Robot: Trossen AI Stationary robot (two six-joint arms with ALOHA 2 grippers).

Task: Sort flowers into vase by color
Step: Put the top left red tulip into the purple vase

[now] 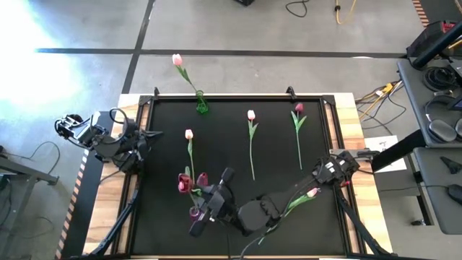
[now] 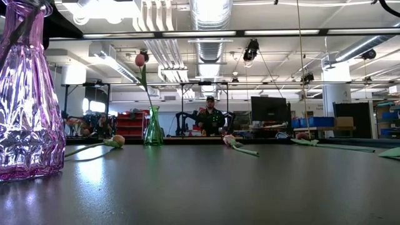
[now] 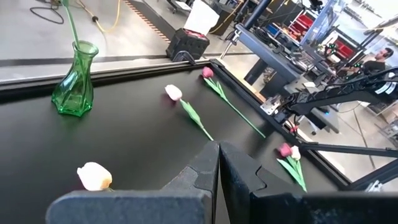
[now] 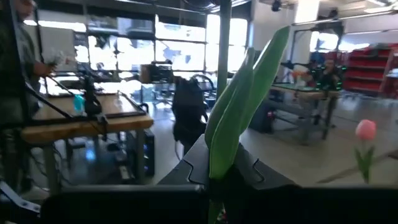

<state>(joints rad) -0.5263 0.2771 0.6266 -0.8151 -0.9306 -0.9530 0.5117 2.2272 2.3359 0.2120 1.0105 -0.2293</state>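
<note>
We see a black mat (image 1: 238, 173) on the wooden table (image 1: 359, 137); a green vase (image 1: 201, 105) and a purple vase (image 1: 193, 211) stand on it; at least four tulips lie flat: white (image 1: 188, 134), white (image 1: 250, 115), magenta (image 1: 299, 108), another pale one.

Left pincer (image 3: 217, 163) closed, parked at table's left edge, right pincer (image 1: 204, 211) raised (gripping a stem (image 4: 224, 140))
</note>
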